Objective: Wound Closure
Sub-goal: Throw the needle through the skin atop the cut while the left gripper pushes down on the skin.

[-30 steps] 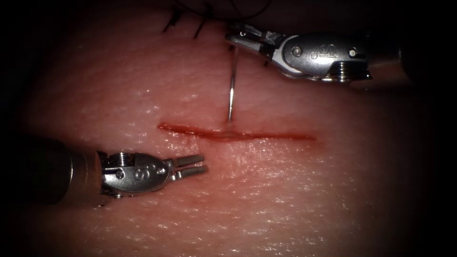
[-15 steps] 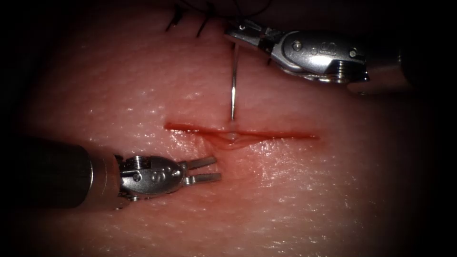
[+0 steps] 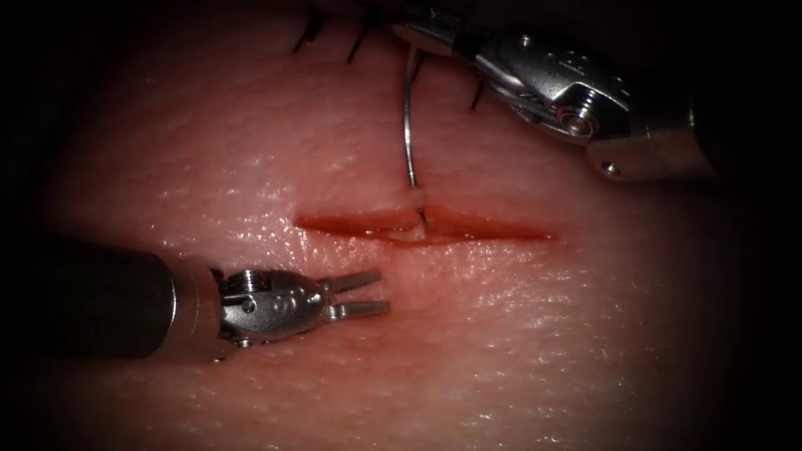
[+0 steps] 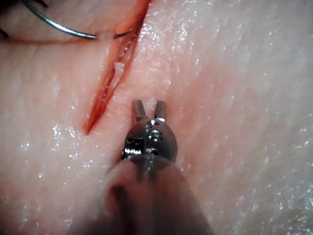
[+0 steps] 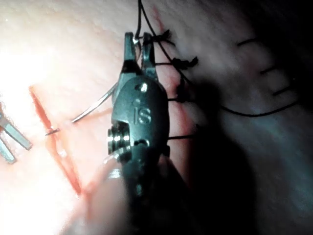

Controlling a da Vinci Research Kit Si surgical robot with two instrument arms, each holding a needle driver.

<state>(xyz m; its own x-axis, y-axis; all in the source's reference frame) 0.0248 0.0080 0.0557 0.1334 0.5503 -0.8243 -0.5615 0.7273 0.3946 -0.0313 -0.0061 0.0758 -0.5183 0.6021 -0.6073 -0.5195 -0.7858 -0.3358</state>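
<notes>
A red cut (image 3: 493,230) runs across the pale tissue (image 3: 518,334). My right tool (image 3: 418,35) is open around the curved needle (image 3: 405,125) near its tail end, above the cut's far edge. The needle enters the tissue at that far edge, and its tip (image 3: 422,219) shows inside the cut. The right wrist view has the same jaws (image 5: 137,46), the needle (image 5: 93,108) and the black thread (image 5: 254,113) trailing away. My left tool (image 3: 361,294) stands open and holds nothing, on the near side of the cut, left of the needle; it (image 4: 146,110) lies close to the cut (image 4: 115,73).
Several dark finished stitches (image 3: 359,42) sit on the tissue at the far edge, beside the right tool. Red fluid wets the cut's lips. The left tool's shaft (image 3: 100,301) lies low over the tissue on the near left.
The right tool has turned and swung up and to the right, driving the needle tip into the far edge and out into the cut. The left tool has shifted slightly right and stayed open.
</notes>
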